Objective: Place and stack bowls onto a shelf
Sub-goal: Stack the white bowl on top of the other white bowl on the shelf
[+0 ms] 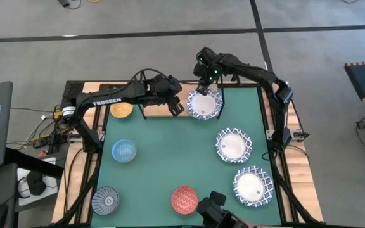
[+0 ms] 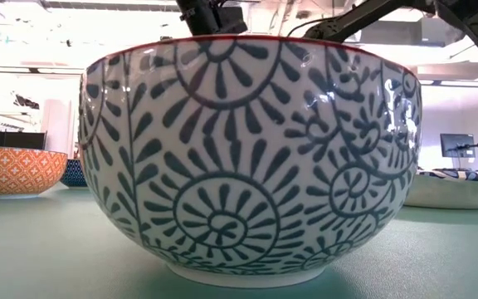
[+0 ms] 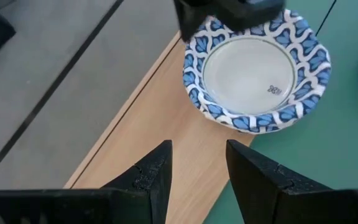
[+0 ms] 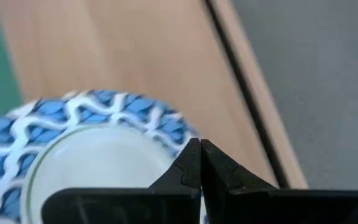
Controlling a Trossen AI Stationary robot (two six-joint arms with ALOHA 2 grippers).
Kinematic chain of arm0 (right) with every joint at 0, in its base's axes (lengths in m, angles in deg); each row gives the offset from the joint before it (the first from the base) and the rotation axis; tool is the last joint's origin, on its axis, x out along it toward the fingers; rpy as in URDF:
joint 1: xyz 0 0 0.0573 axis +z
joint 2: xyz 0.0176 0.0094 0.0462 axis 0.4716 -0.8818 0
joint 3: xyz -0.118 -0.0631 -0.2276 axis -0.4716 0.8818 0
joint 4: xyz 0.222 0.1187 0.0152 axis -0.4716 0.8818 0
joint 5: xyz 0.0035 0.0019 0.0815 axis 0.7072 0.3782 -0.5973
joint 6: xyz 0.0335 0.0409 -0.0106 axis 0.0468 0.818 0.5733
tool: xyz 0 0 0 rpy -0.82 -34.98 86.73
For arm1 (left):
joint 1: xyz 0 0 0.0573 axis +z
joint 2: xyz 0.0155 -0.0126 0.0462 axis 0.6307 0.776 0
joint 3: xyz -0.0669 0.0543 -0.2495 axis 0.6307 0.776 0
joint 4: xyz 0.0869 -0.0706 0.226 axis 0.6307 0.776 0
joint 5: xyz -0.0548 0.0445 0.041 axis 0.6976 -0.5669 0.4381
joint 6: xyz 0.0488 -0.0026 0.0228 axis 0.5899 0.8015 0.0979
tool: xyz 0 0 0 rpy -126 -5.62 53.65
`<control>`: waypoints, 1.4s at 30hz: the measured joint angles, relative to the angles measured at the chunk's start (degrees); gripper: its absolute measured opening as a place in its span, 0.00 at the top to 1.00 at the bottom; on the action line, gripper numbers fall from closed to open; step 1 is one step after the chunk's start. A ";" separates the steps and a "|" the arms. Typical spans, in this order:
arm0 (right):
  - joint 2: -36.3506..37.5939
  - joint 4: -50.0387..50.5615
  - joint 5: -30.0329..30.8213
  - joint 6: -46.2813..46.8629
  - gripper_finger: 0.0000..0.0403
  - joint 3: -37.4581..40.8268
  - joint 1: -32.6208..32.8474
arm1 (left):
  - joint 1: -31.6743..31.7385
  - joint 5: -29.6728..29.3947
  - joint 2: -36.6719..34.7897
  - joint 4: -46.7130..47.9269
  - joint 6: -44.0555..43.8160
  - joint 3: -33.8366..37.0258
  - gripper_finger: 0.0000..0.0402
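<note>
The shelf (image 1: 157, 109) is a light wooden plank along the mat's far edge. A yellow bowl (image 1: 121, 109) sits on the mat, left of the shelf. A wide white bowl with a blue lattice rim (image 1: 204, 104) is at its right end. My right gripper (image 1: 203, 83) is shut at that bowl's far rim. My left gripper (image 3: 197, 165) hovers open over the bare plank (image 3: 185, 143), just left of the white bowl (image 3: 257, 71), touching nothing. My right gripper is shut at the white bowl's far rim (image 4: 180, 138), coming from above and pointing down. The fingertips hide whether the rim is between them. The bowl stays level at the shelf's right end.
Two more white bowls (image 1: 234, 145) (image 1: 253, 185) lie on the right of the green mat (image 1: 170, 158). Light blue (image 1: 124, 150), grey-blue patterned (image 1: 105, 200) and red (image 1: 184, 199) bowls sit left and near. The red bowl's patterned wall (image 2: 247, 158) fills the low view.
</note>
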 joint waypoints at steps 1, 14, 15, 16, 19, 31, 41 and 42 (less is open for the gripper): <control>0.00 1.00 -0.14 -0.80 0.94 0.00 0.26 | 0.00 -0.02 -0.02 -0.04 0.02 0.00 0.66; 4.79 9.33 -6.24 5.76 0.94 0.00 4.69 | 0.07 0.07 0.04 -0.13 0.09 0.00 0.66; 4.25 9.57 -5.26 5.28 0.94 0.02 5.77 | 0.07 0.14 -0.07 -0.12 0.09 0.00 0.66; 3.49 9.12 -4.02 4.77 0.94 0.02 6.79 | 0.07 0.22 -0.23 -0.12 0.09 0.00 0.66; 0.48 7.61 -2.81 4.57 0.94 0.00 8.92 | 0.07 0.45 -1.03 -0.07 0.11 0.00 0.66; -9.05 4.36 2.23 7.60 0.94 -0.11 8.38 | 0.04 -0.04 -4.47 1.81 -1.69 0.00 0.66; -6.86 -0.40 4.17 8.35 0.94 0.04 4.58 | 0.02 -0.07 -4.98 2.68 -3.52 0.00 0.66; -6.32 -0.40 4.12 8.81 0.94 0.06 4.37 | 0.02 -0.04 -4.98 2.70 -3.53 0.00 0.66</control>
